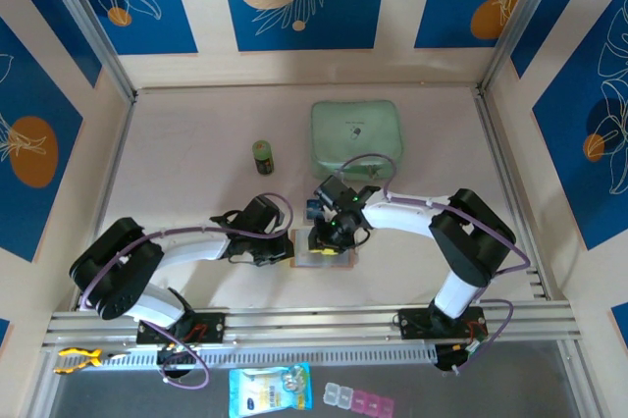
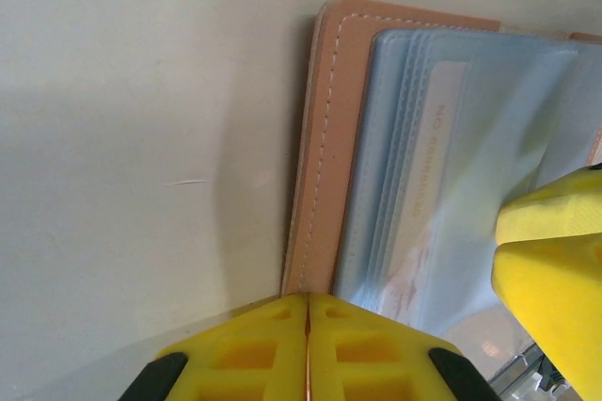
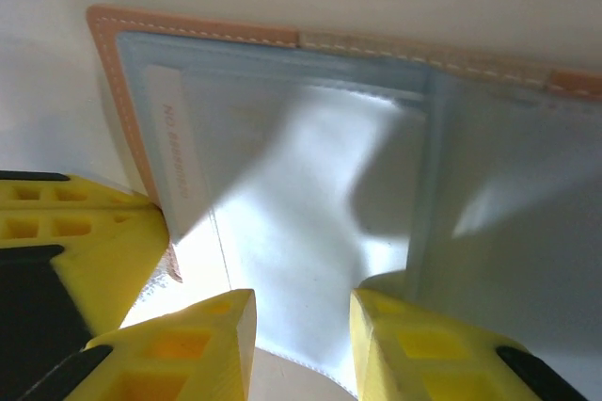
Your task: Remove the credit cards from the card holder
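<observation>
L gripper (image 2: pixel 308 340) was shut, its 2 yellow fingers pressed flat together, tips right at the near corner of the card holder's (image 3: pixel 188 32) tan stitched cover; couldn't tell if they pinched the edge. R gripper (image 3: pixel 301 344) had its jaws partly apart, tips over the near edge of the clear pockets (image 2: pixel 451 184), w/ a gap between the fingers and nothing clearly held. Card holder lay open & flat on the table (image 1: pixel 196 173), between the 2 grippers, near the front-centre. 1 pale card (image 3: pixel 174 152) w/ reddish print showed through the outer sleeve, tucked inside. Both arms reached inward from their bases. Beyond, well apart, sat a mint-green zip case (image 1: pixel 356 138) and, left of it, a small green cylinder (image 1: pixel 263 156).
</observation>
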Robot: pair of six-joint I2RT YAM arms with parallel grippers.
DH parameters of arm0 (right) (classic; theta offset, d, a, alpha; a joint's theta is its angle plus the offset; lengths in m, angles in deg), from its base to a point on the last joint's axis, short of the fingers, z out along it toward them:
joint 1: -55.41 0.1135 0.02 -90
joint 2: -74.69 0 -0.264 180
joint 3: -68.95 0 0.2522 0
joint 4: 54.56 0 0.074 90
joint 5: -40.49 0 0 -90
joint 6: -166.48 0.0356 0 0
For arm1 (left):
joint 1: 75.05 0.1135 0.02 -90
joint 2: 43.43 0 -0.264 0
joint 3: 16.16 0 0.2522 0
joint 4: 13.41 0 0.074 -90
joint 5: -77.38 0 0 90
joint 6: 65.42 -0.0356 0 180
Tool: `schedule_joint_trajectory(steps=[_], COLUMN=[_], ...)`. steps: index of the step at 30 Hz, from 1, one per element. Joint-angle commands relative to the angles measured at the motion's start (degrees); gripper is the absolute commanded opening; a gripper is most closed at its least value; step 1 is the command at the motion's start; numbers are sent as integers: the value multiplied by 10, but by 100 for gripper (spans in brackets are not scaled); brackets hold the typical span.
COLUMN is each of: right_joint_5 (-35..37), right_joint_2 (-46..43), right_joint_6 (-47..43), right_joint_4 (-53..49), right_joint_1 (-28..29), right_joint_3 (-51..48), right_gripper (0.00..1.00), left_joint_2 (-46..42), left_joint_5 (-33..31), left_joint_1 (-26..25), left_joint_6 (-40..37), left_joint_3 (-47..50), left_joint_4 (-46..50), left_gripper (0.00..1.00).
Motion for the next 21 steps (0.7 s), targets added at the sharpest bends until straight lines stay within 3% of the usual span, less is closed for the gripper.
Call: schedule_joint_trajectory(steps=[1, 21], right_joint_5=[2, -59], right_joint_2=[-16, -46], right_joint_6=[-9, 1], right_joint_4=[-23, 70], right_joint_1=[-5, -42], right_joint_3=[-13, -85], right_gripper=[33, 25], left_joint_2=[-6, -43], left_joint_5=[-15, -3], left_joint_1=[-4, -5], left_joint_6=[6, -6], left_joint_3=[10, -37], left_joint_4=[27, 37], left_gripper=[8, 12])
